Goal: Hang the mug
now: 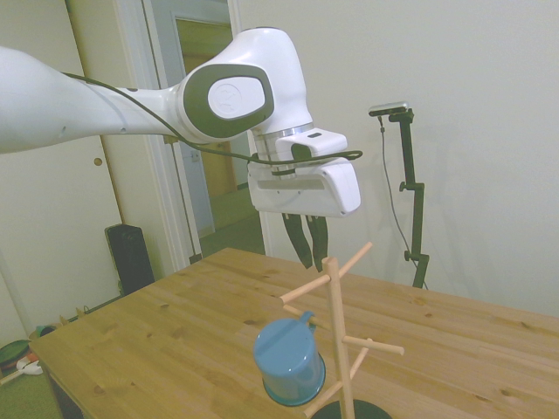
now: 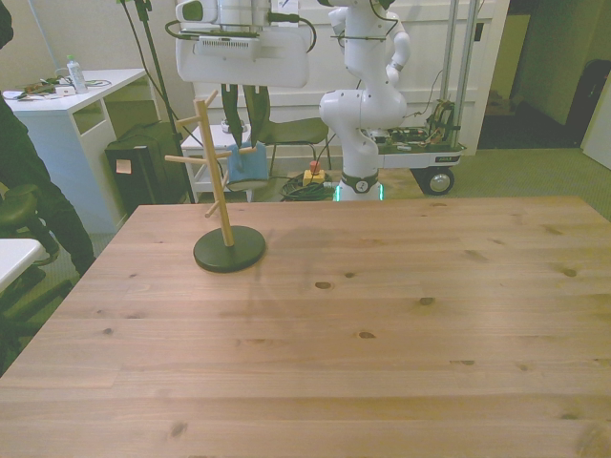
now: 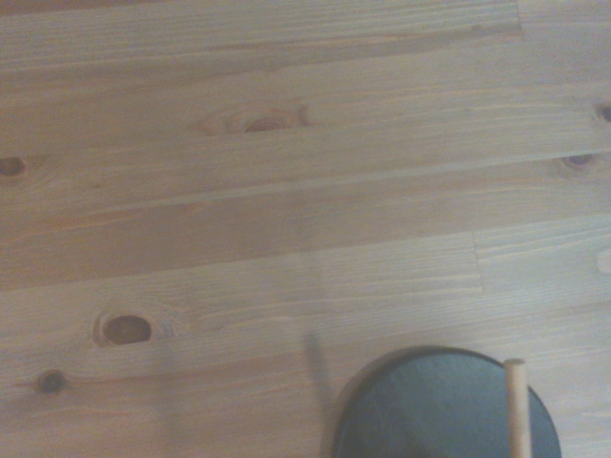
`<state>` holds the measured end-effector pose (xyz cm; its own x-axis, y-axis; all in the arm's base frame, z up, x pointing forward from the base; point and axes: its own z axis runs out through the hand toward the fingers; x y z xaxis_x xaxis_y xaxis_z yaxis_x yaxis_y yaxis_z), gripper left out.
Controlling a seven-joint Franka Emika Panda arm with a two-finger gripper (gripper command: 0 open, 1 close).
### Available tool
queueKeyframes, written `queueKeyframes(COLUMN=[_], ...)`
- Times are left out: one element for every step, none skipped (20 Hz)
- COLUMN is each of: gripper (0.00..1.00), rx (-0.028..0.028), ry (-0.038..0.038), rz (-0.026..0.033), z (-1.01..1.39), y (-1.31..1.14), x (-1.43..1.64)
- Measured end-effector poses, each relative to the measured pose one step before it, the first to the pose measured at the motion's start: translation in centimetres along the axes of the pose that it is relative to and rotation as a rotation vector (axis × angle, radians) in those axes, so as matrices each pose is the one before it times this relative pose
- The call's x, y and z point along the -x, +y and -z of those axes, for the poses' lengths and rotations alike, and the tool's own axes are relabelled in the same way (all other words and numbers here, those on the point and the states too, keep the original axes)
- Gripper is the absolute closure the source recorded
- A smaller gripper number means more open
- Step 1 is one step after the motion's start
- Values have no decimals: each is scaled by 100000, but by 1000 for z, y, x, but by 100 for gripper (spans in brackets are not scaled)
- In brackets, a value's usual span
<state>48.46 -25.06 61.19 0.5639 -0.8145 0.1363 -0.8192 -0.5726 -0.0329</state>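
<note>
Side view: the mug [image 1: 288, 360] is already hanging on the wooden mug tree [image 1: 339, 336], hooked by its handle over one of the lower pegs, body tilted with its base side toward this camera. The hand [image 1: 307, 251] sits above the tree top, just behind the upper pegs, clear of the mug; its dark fingers point down and look slightly parted with nothing between them, though the angle makes the gap hard to judge. Front view: the tree's black round base [image 2: 229, 251] stands on the worktop [image 2: 382, 324] near the far edge, toward the front view's left; the mug [image 2: 247, 162] hangs off a peg on the side facing the front view's right, partway up the post. The hand [image 2: 242, 107] is above it and beside the post's top, fingers apart and empty. A person's dark sleeve [image 2: 24, 162] shows at the left edge, well away. Wrist view: only worktop planks, part of the black base [image 3: 444, 405] and a thin piece of the post [image 3: 516, 405]; no mug in it. Judgement: the hanging looks done, so this is the retreat step. Next move calls for a straight lift up and away without clipping the upper pegs or knocking the tree.
</note>
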Motion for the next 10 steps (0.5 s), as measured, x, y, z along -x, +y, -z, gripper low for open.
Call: queueKeyframes(gripper=[0, 0, 0, 0, 0, 0, 0, 0, 0, 0], rx=[-29, -26, -44, -77, -97, -101, -102, -78, -103, -127], ry=[46, 39, 75, 136, 177, 182, 164, 92, 113, 120], rz=[45, 33, 33, 15, -47, -48, -61, -46, -35, -54], z=[53, 34, 52, 81, 112, 115, 107, 71, 87, 104], y=[-29, -33, -25, -21, -6, -3, 5, 23, 30, 52], x=[8, 12, 3, -8, -21, -21, -10, 13, 23, 37])
